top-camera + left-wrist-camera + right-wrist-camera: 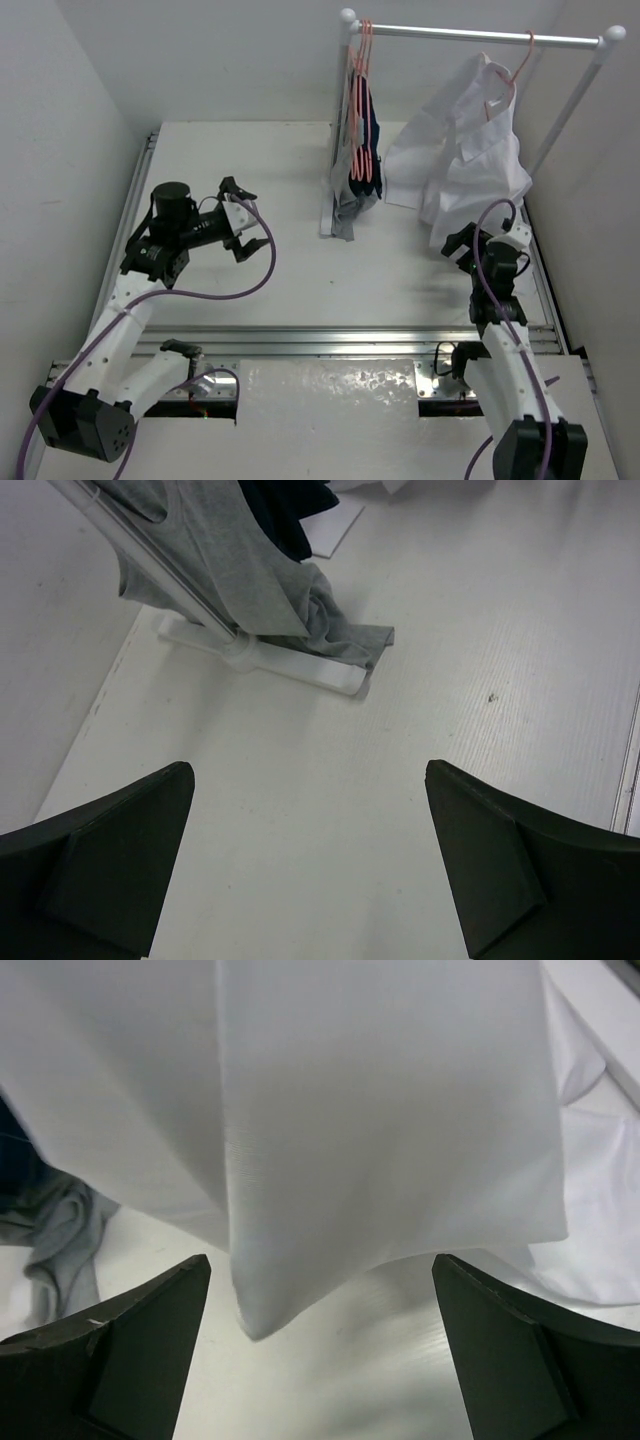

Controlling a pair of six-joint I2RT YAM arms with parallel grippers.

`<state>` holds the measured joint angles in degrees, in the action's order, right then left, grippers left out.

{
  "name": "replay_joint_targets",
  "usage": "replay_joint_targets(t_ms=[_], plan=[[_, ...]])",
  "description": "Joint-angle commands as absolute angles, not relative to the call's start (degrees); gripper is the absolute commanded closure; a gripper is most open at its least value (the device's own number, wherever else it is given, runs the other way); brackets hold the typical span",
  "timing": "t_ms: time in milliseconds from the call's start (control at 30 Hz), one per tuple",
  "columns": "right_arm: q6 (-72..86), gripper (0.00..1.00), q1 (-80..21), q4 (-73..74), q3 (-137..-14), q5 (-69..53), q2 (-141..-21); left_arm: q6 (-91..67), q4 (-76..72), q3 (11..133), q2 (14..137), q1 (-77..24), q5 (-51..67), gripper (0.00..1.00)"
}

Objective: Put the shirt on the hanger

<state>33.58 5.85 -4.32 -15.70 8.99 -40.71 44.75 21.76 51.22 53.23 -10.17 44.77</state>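
Observation:
The white shirt (460,150) hangs from the salmon-pink hanger (524,58), whose hook is over the rail at the rack's right end. One sleeve droops to the left and the lower hem reaches near the table. My right gripper (468,238) is open just below that hem. In the right wrist view a fold of the shirt (380,1110) hangs ahead of the right gripper (320,1360), with nothing between its fingers. My left gripper (245,218) is open and empty over the left of the table, pointing toward the rack; in its own view the left gripper (310,870) frames bare table.
A bunch of pink hangers with navy and grey garments (358,150) hangs at the rail's left end. The grey cloth (250,580) trails onto the rack's foot (300,665). The white rail (450,35) spans the back, and its right post (570,110) slants down beside the shirt.

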Motion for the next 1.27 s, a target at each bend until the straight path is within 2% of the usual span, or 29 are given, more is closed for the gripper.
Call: replay_joint_targets(t_ms=[0, 200, 333, 500, 667, 867, 1233], plan=[[32.35, 0.08, 5.71, -0.19, -16.87, 9.67, -35.52, 45.79, 21.18, 50.63, 51.68, -10.63, 44.47, 0.01], [33.4, 0.02, 5.71, 0.71, -12.23, 4.58, -31.11, 45.97, 21.1, 51.24, 53.96, -10.63, 43.42, 0.0], [33.22, 0.01, 5.71, 0.35, -10.11, 3.87, -32.78, 41.23, 15.66, 45.81, 55.28, -10.63, 41.23, 0.01], [35.15, 0.01, 5.71, -0.79, -10.19, 4.39, -33.57, 35.26, 7.92, 37.02, 55.9, -10.55, 27.19, 0.01], [38.58, 0.01, 5.71, -0.26, -8.09, 4.75, -33.66, 33.05, 0.97, 29.63, 49.84, -10.46, 15.13, 0.01], [39.2, 0.01, 5.71, -2.71, -4.66, 4.48, -32.52, 30.77, -4.74, 22.68, 49.48, -10.46, 13.71, 0.0], [39.64, 0.01, 5.63, -5.53, -2.9, 4.13, -32.78, 29.97, -6.24, 21.97, 52.38, -10.37, 13.53, 0.0]])
